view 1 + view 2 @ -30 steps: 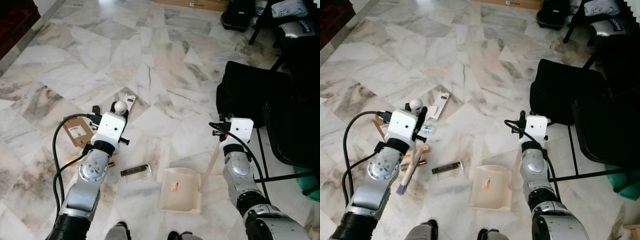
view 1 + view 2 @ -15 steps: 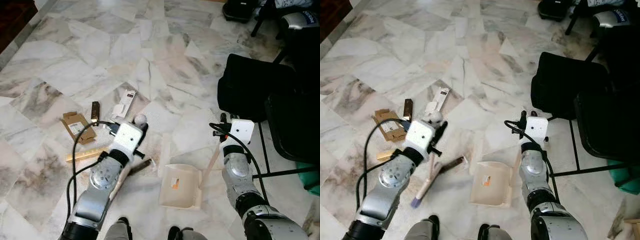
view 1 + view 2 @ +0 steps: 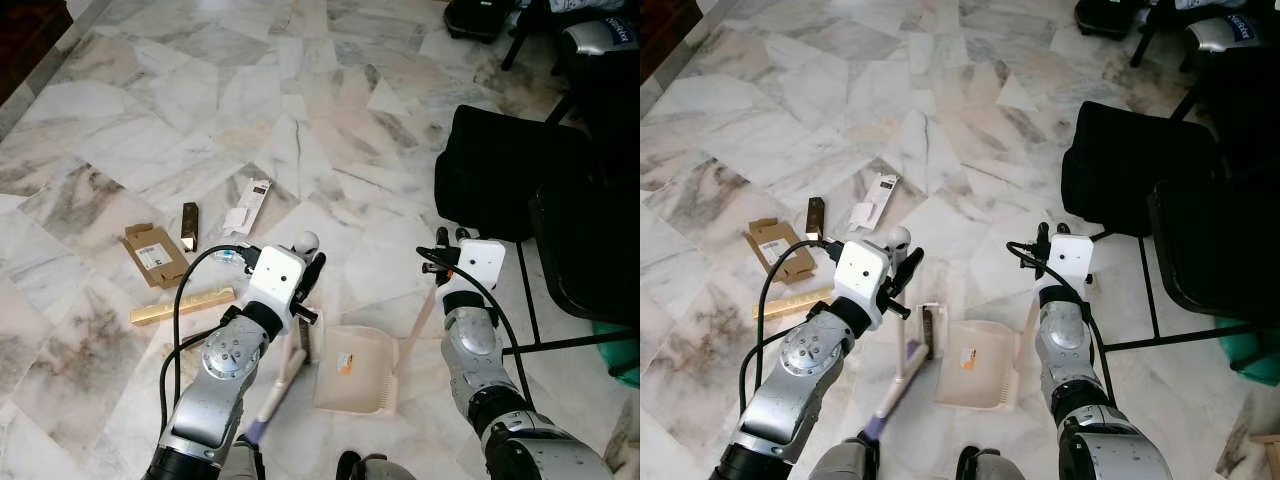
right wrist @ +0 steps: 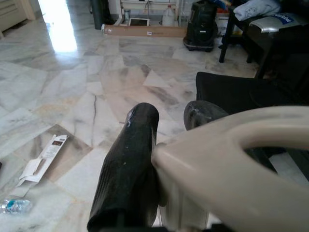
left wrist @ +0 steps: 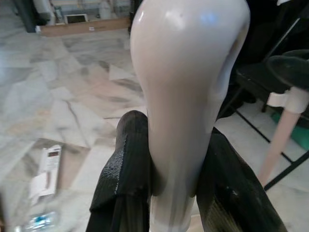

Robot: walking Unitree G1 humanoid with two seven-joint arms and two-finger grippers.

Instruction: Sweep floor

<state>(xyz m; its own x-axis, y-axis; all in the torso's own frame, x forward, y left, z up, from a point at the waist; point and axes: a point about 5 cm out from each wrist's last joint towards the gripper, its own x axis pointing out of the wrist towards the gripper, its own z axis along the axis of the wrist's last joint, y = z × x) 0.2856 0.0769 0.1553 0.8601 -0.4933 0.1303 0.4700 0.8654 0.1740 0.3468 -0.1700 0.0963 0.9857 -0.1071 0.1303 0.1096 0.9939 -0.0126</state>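
White marble floor [image 3: 150,120], veined grey and brown, is running across the scene, with black chairs [image 3: 590,250] and a black bag [image 3: 500,180] standing at 3 o'clock.

Left tool [image 5: 171,159] is clamping the pale handle of a long-handled broom [image 3: 902,368]; in the left wrist view both black fingers [image 5: 125,169] are pressing against the rounded handle end. The broom is lying tilted, its handle end rising at 12 o'clock and its purple-tipped end resting low near 6 o'clock, just left of the dustpan.

Right tool [image 4: 159,159] is gripping the beige upright handle [image 3: 418,322] of the dustpan [image 3: 356,372]; one black finger [image 4: 130,169] is showing pressed against the handle's curved top. The dustpan is sitting flat on the floor between the two arms, its open mouth facing 9 o'clock, an orange label on its bed.

A dark wrapper [image 3: 928,332] is lying at the dustpan's mouth, touching the broom.

Litter is lying at 10 o'clock, well apart from the pan: a flattened brown cardboard box [image 3: 155,253], a gold-coloured bar [image 3: 182,306], a small dark packet [image 3: 189,225], a white carton [image 3: 248,206] and a small clear plastic bottle [image 5: 36,221].

A long cardboard box [image 4: 145,30] is lying against the far wall.
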